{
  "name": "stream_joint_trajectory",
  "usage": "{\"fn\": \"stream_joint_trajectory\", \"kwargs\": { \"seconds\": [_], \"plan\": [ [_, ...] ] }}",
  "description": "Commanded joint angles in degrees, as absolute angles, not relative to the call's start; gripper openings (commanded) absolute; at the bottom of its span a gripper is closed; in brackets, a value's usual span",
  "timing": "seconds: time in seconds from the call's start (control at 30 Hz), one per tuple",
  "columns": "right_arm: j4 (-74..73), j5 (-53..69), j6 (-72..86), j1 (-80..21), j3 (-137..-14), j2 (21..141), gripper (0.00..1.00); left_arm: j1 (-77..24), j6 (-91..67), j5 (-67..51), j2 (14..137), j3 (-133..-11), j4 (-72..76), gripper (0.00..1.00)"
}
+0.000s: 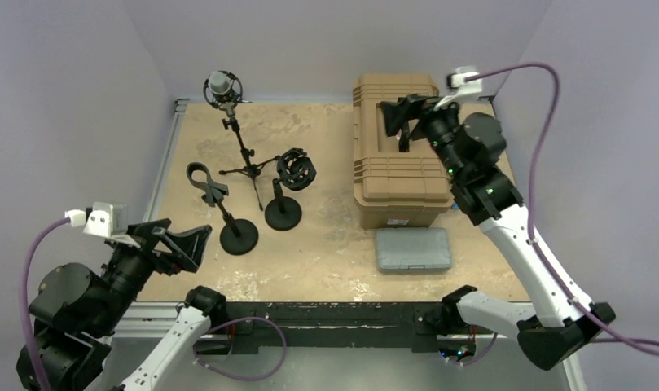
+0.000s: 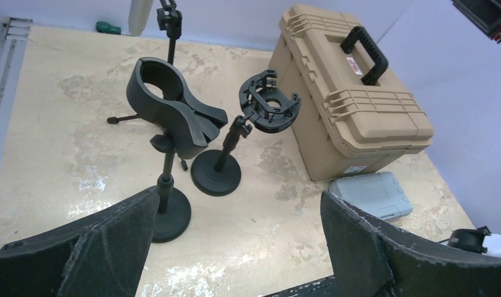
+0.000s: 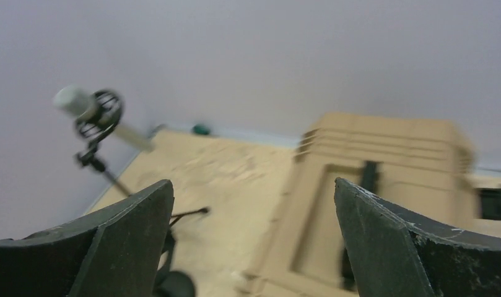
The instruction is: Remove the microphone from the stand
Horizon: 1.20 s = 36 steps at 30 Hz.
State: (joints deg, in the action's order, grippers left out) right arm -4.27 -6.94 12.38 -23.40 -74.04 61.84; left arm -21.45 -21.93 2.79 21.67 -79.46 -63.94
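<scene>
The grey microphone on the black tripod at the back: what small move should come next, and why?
Probably swing the right pincer leftward toward the grey microphone: it hangs open over the tan plastic case, empty, while the microphone sits untouched on the black tripod stand.

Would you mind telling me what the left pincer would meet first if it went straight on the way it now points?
Probably the clip-holder stand, whose round base sits just ahead of the open left pincer; the shock-mount stand is close beside it, and depth is unclear.
</scene>
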Motion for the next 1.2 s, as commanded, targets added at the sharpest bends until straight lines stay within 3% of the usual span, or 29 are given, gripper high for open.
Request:
{"fn": "stream_joint_trajectory", "kwargs": {
  "seconds": [0.0, 0.17, 0.43, 0.83, 1.17],
  "plan": [
    [2.04, 0.50, 16.81, -37.17, -70.18, 63.26, 0.99, -21.62, -24.00, 6.89, 28.23, -82.74, -67.11, 1.00],
    [7.71, -7.31, 16.42, -56.56, -69.40, 68.95, 0.99, -21.62, -28.20, 7.57, 28.87, -81.33, -64.80, 0.98],
    [11.25, -21.26, 16.07, -73.40, -74.25, 82.48, 0.99, -21.62, -35.41, 14.76, 28.02, -78.46, -65.98, 0.95],
    [15.32, -13.99, 22.23, -74.32, -89.34, 93.63, 0.91, -21.58, -34.80, 16.57, 25.86, -78.71, -67.91, 0.87],
    [13.16, -0.18, 29.38, -66.93, -100.36, 103.37, 0.62, -21.56, -35.60, 14.78, 16.37, -78.49, -66.80, 0.86]
  ]
}}
